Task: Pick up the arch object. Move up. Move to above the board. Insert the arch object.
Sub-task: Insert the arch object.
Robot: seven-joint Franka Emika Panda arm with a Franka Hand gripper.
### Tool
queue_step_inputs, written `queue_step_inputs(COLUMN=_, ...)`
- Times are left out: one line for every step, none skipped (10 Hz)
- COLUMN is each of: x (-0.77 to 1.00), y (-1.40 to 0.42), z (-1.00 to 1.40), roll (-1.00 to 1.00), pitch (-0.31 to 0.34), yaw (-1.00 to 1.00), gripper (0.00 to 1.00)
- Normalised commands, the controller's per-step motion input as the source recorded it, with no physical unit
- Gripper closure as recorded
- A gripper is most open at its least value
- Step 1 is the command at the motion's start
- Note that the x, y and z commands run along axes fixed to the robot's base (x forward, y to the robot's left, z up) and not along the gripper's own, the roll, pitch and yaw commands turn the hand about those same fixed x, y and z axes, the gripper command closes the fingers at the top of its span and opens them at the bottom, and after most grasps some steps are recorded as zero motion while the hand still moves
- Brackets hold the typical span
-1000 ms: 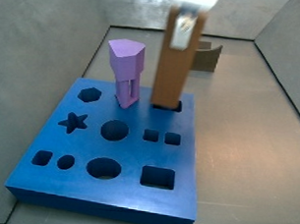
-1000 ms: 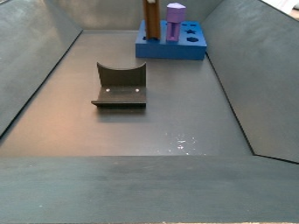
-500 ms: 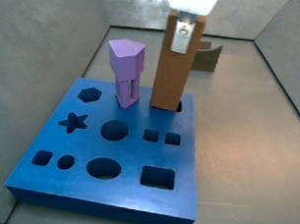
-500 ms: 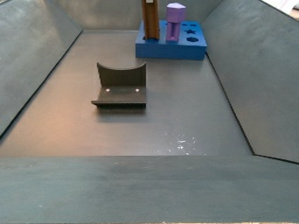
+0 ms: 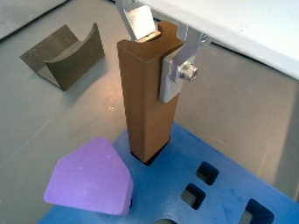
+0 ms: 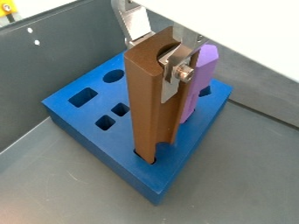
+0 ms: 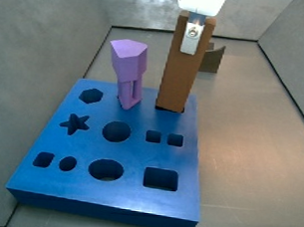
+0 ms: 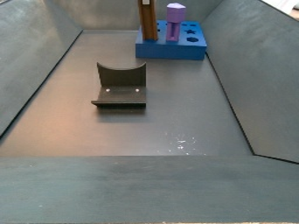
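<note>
Since a second ago we have shifted the tall orange-brown wooden arch object (image 7: 180, 70) over its hole in the bright-blue holed board (image 7: 57, 162); our gripper (image 5: 163, 51) clamps its top. Tilting could jam it.
</note>
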Motion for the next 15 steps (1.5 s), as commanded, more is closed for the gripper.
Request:
queue_step_inputs(x=-0.08, y=0.03, z=-0.4, roll=0.1, pitch=0.011, yaw=0.02, gripper=1.0)
queue_step_inputs(x=-0.15, y=0.0, z=-0.59, roll=0.0, pitch=0.0, yaw=0.03, gripper=1.0)
queue_step_inputs(x=-0.03, y=-0.16, z=-0.76, roll=0.0, pitch=0.0, yaw=0.05, gripper=1.0)
queue_step_inputs(x=-0.04, y=-0.17, z=-1.0, roll=0.04, pitch=0.0, yaw=0.07, gripper=1.0)
queue_step_inputs(x=-0.16, y=-0.09, z=-1.0, roll=0.13, pitch=-0.059, yaw=0.06, gripper=1.0)
queue_step_inputs(x=-0.33, y=-0.13, z=-0.93, roll=0.22, pitch=-0.074, yaw=0.15, gripper=1.0)
queue_step_inputs(x=-0.33, y=-0.15, z=-0.97, roll=0.2, pitch=-0.047, yaw=0.22, gripper=1.0)
queue_step_inputs(x=-0.43, y=-0.07, z=-0.94, roll=0.13, pitch=-0.083, yaw=0.32, gripper=1.0)
queue_step_inputs(x=-0.33, y=-0.01, z=-0.9, roll=0.06, pitch=-0.086, yaw=0.35, gripper=1.0)
queue_step_inputs(x=-0.22, y=-0.05, z=-0.64, roll=0.0, pitch=-0.076, yaw=0.28, gripper=1.0)
queue_step_inputs(x=-0.05, y=0.0, z=-0.09, roll=-0.11, pitch=-0.056, yaw=0.04, gripper=1.0)
queue_step_inputs(x=-0.08, y=-0.02, z=-0.27, roll=-0.05, pitch=-0.027, yaw=0.06, gripper=1.0)
queue_step_inputs(x=0.0, y=-0.17, z=-0.48, roll=-0.03, pitch=-0.017, yaw=0.08, gripper=1.0)
queue_step_inputs(x=0.39, y=-0.17, z=-0.43, roll=0.0, pitch=0.0, yaw=-0.32, gripper=1.0)
queue_step_inputs(x=0.44, y=-0.06, z=-0.44, roll=-0.04, pitch=0.011, yaw=-0.59, gripper=1.0)
